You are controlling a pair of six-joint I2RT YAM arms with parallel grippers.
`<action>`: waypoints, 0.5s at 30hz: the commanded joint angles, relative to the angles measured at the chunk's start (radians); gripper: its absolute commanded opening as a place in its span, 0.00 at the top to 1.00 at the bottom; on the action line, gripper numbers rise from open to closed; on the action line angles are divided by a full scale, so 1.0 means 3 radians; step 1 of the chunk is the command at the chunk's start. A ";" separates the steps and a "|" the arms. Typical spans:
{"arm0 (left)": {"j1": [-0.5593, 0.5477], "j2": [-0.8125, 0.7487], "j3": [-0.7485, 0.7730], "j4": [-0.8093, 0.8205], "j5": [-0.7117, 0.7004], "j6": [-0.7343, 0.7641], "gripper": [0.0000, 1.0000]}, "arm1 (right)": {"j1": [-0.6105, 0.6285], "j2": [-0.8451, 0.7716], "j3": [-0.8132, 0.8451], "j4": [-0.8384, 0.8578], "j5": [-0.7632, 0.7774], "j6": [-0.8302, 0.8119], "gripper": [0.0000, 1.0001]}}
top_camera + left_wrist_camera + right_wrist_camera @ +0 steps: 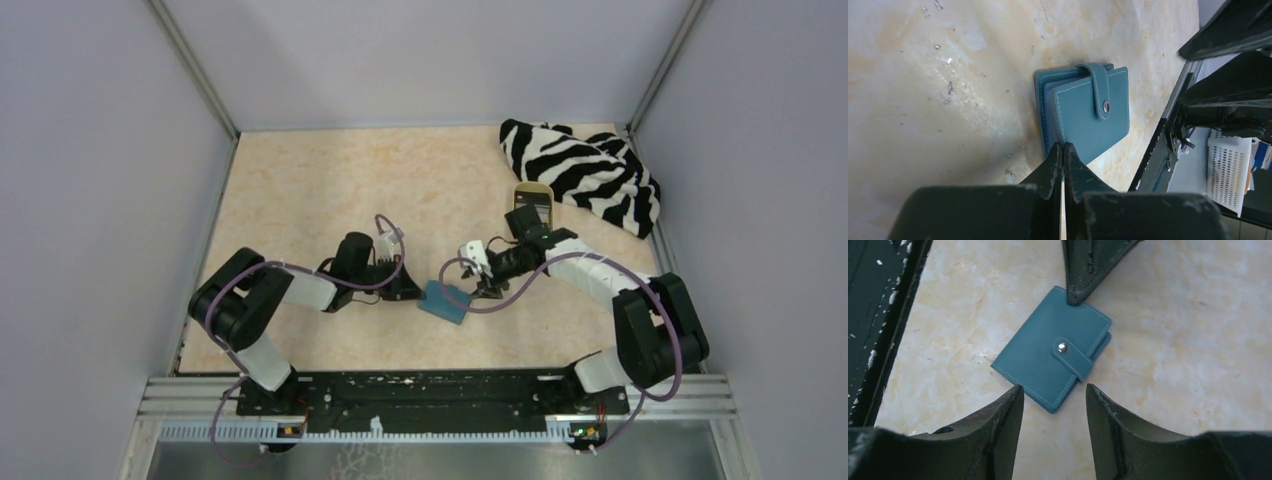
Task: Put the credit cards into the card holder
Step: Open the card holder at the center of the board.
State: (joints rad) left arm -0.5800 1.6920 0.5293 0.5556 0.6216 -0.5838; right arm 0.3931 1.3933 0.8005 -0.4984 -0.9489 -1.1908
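The edge of the teal card holder [1083, 122] is touched by the closed left gripper [1063, 146]; the right gripper [1054, 387] is seen half-open, empty.

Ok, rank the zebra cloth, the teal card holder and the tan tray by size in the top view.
Zebra cloth, clearly largest.
Card holder and tan tray: near alike, tray partly hidden, so unranked.
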 commanded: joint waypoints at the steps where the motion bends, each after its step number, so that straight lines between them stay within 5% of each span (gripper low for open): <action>1: -0.0121 -0.0016 -0.0155 0.0458 -0.0139 -0.0149 1.00 | 0.0223 0.0176 0.0145 -0.0167 0.0027 -0.0456 0.54; 15: -0.0263 -0.0051 -0.0658 0.1311 -0.0367 -0.0572 1.00 | 0.0877 0.0487 0.0107 0.0377 0.0742 0.0117 0.57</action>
State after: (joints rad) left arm -0.6430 1.6798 0.3573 0.8562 0.5259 -0.7261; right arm 0.6205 1.5349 0.8005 -0.4641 -0.7765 -1.2140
